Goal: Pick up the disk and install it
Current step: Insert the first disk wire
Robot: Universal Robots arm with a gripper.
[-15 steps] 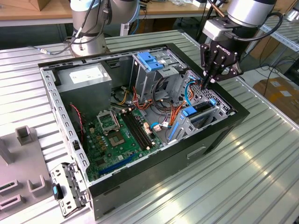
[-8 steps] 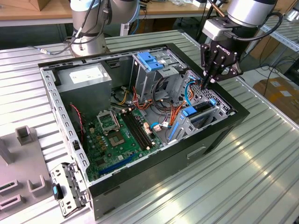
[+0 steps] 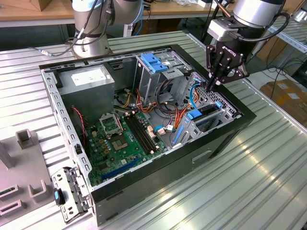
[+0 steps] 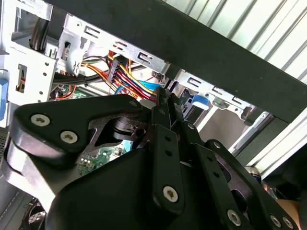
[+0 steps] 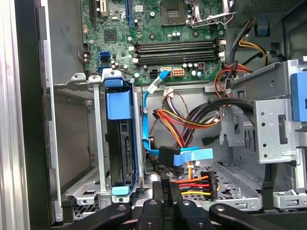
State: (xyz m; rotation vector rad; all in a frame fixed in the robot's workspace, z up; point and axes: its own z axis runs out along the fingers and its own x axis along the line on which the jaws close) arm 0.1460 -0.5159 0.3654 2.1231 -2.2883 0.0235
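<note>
Hovering over the open case (image 3: 144,187), the gripper (image 3: 211,86) has its fingers nearly closed, holding something thin, likely a cable; the disk (image 5: 120,153) sits in its bay just beside them.

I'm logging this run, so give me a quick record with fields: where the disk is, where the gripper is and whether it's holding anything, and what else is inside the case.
disk: dark drive standing on edge in the metal bay at the case's corner, blue tabs at both ends
gripper: inside the open computer case, above the bay by the exterior view's right wall
gripper state: fingers nearly together, something thin between them, likely a cable
contact: gripper apart from the disk
case interior: green motherboard, grey power supply, bundled coloured wires, flat blue cable
</note>
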